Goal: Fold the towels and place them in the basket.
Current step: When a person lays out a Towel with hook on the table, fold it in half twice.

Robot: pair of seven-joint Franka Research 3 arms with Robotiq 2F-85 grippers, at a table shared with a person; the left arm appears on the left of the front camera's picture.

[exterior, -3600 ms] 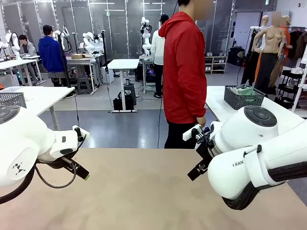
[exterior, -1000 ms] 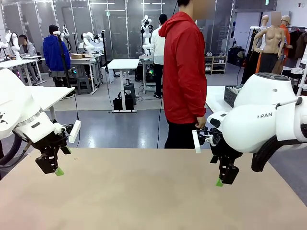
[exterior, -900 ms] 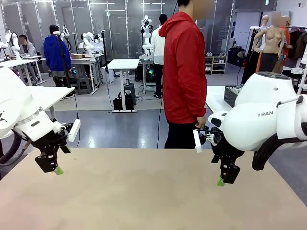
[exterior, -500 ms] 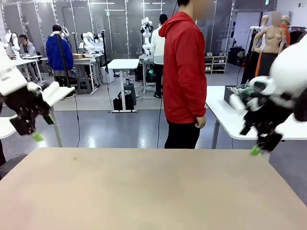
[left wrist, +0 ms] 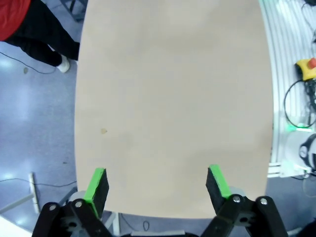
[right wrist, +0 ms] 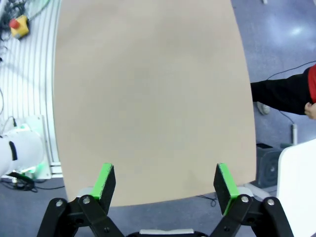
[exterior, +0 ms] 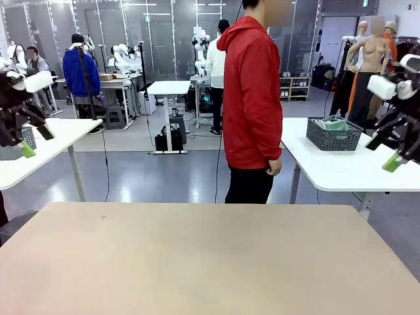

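Front view: basket [exterior: 335, 139] holding towels [exterior: 331, 123] sits on the far white table [exterior: 341, 169]. Left gripper [exterior: 36, 140] and right gripper [exterior: 384, 152] hang high, jaws spread; descend only once a towel lies flat on the worktable [exterior: 197, 262].

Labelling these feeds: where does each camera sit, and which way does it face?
Front: between the arms, facing across the table to the person; left gripper and right gripper at the edges.
Left wrist: above, looking down on the table; open fingers below.
Right wrist: likewise, open fingers.
Shared: both wrist views catch the table and person's legs.
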